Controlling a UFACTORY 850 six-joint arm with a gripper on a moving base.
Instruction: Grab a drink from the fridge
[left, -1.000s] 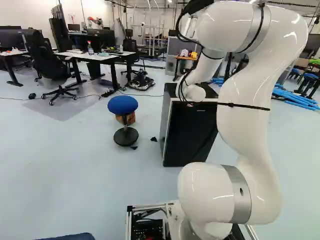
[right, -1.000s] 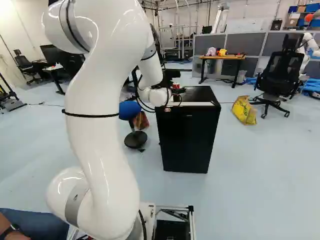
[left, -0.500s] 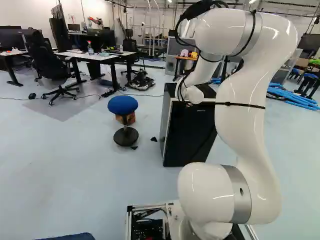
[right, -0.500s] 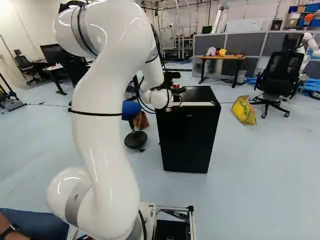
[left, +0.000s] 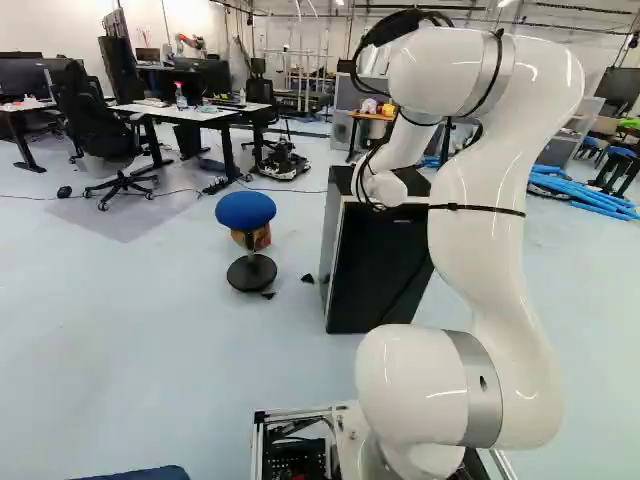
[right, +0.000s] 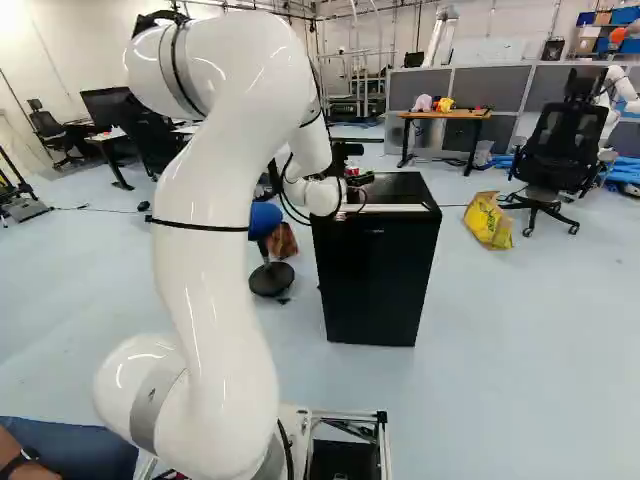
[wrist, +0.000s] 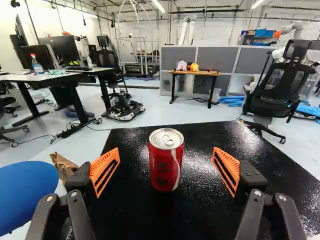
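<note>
The pincer (wrist: 166, 167) is held wide open towards the upright can (wrist: 162, 170) on the fridge (right: 375, 280), presumably for clasping from both sides.

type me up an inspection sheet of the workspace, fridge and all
surface: black top of the fridge, shiny under the lights
job's things: one red can, upright on the fridge top
clutter: yellow bag on the floor near an office chair
grippers: gripper open, its fingers on opposite sides of the can, a gap at each
cables: black cables along the arm; a thin one on the floor
surroundings: blue stool beside the fridge; desk beyond it
</note>
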